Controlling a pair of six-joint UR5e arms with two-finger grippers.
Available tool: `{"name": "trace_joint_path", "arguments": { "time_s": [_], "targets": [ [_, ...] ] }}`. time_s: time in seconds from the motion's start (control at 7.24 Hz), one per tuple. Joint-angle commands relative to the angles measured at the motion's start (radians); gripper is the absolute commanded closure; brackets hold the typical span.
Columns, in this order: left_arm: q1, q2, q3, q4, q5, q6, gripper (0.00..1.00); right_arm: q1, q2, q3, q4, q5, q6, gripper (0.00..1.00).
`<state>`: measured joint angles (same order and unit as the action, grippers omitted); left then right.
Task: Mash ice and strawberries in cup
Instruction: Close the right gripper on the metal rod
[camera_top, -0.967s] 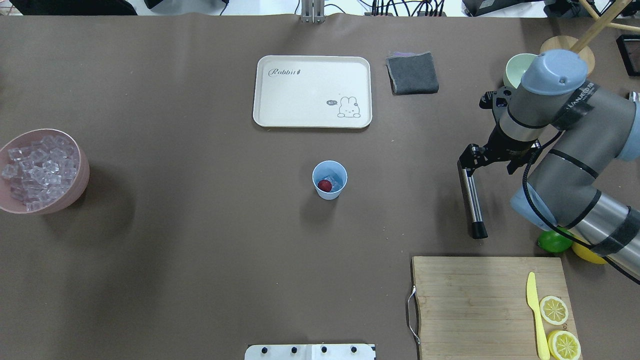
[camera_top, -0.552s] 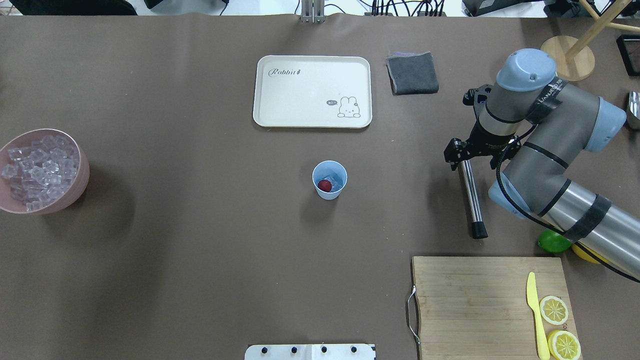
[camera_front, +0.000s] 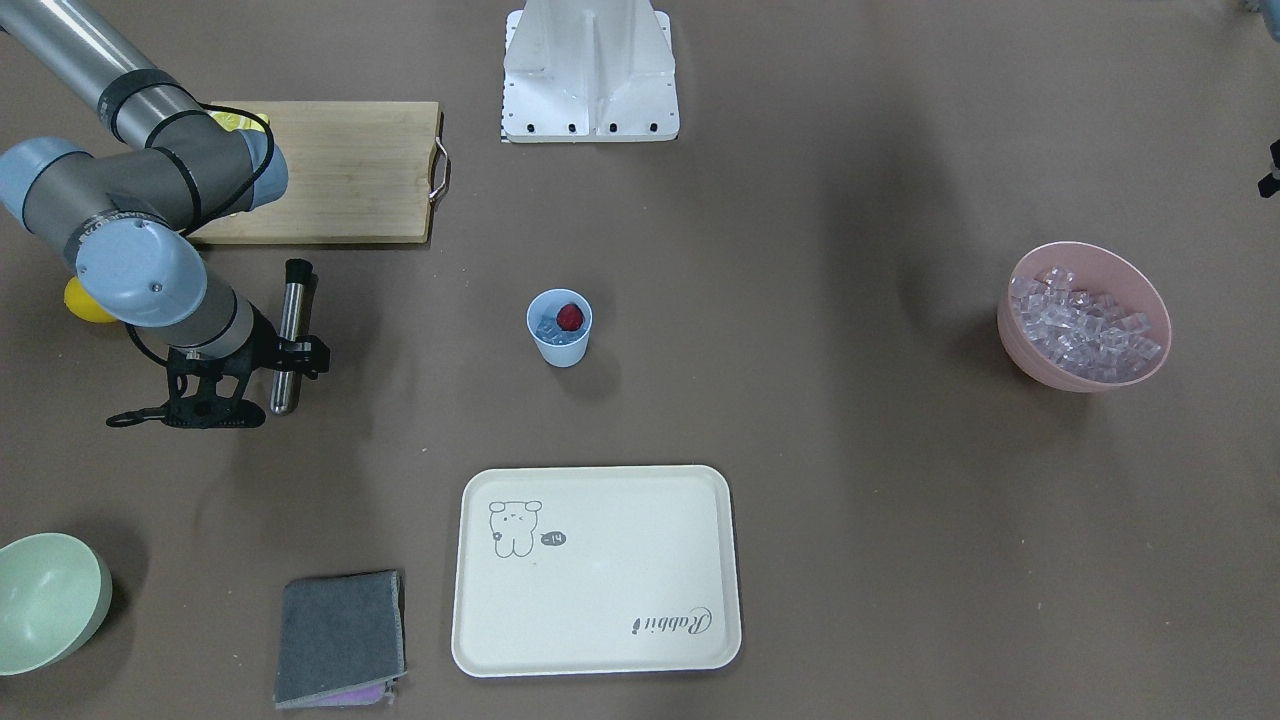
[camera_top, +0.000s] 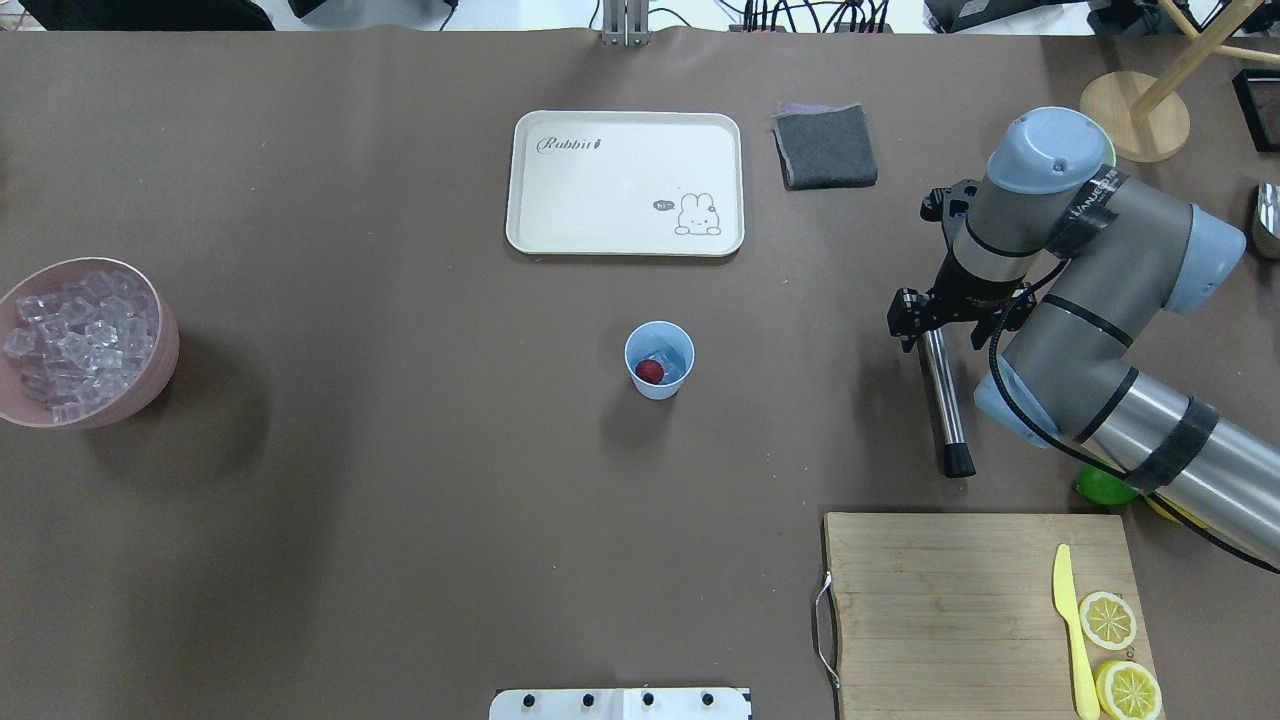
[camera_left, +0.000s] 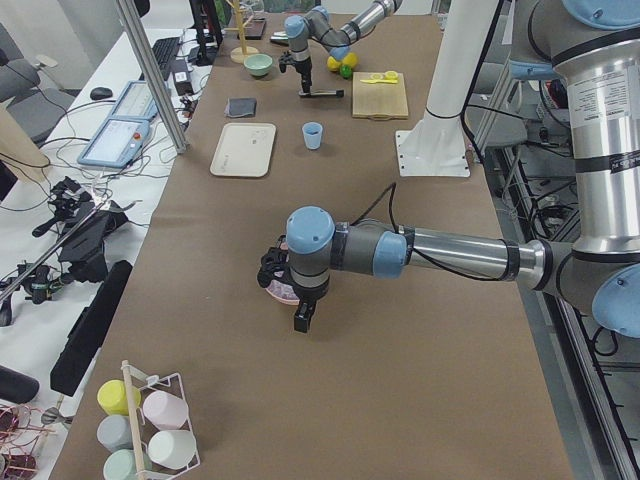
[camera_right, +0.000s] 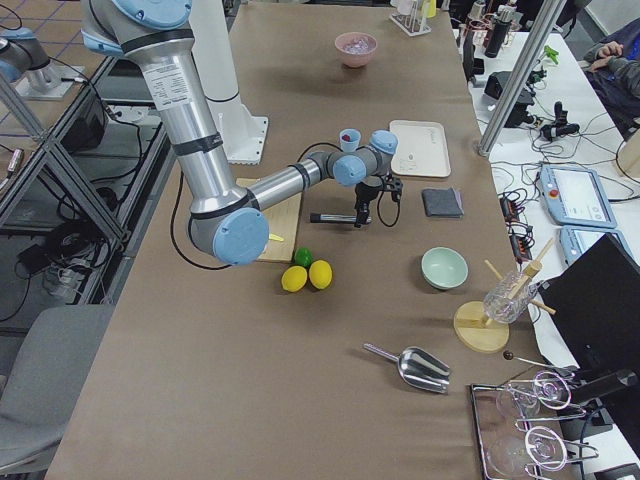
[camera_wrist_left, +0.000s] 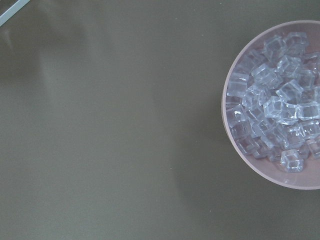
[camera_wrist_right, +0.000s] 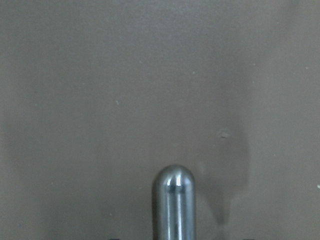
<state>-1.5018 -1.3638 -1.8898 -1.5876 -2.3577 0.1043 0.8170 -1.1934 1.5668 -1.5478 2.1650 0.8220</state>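
The light-blue cup (camera_top: 659, 360) (camera_front: 559, 328) stands mid-table with a red strawberry (camera_top: 649, 372) (camera_front: 569, 316) and clear ice (camera_top: 672, 366) inside. More ice (camera_wrist_left: 280, 100) fills the pink bowl (camera_top: 165, 370) at the far left. A steel muddler rod (camera_top: 943, 400) (camera_front: 290, 310) with a black end lies flat on the table to the cup's right. My right gripper (camera_top: 925, 322) (camera_front: 285, 358) straddles its rounded far end (camera_wrist_right: 172, 200), fingers open on either side. My left gripper (camera_left: 288, 295) hovers over the pink bowl; I cannot tell its state.
A cream tray (camera_top: 625, 180) and grey cloth (camera_top: 825, 147) lie at the far side. The wooden board (camera_top: 940, 600) near right carries a yellow knife (camera_top: 1070, 630) and lemon slices (camera_top: 1108, 620). A lime (camera_top: 1100, 487) and pale green bowl (camera_front: 45, 600) sit by the right arm.
The right arm has moved only slightly and its gripper is still over the muddler's far end. The muddler, the cup and the bowl have not moved.
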Motion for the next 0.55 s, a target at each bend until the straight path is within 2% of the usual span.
{"name": "trace_joint_path", "arguments": {
  "time_s": [0.0, 0.41],
  "targets": [
    [0.000, 0.000, 0.000, 0.000, 0.000, 0.000, 0.01, -0.007, 0.000, 0.001, 0.000, -0.001, 0.000, 0.20],
    [0.000, 0.000, -0.002, 0.000, 0.000, 0.000, 0.01, -0.016, -0.002, -0.001, 0.002, -0.002, -0.001, 0.21]
  ]
}}
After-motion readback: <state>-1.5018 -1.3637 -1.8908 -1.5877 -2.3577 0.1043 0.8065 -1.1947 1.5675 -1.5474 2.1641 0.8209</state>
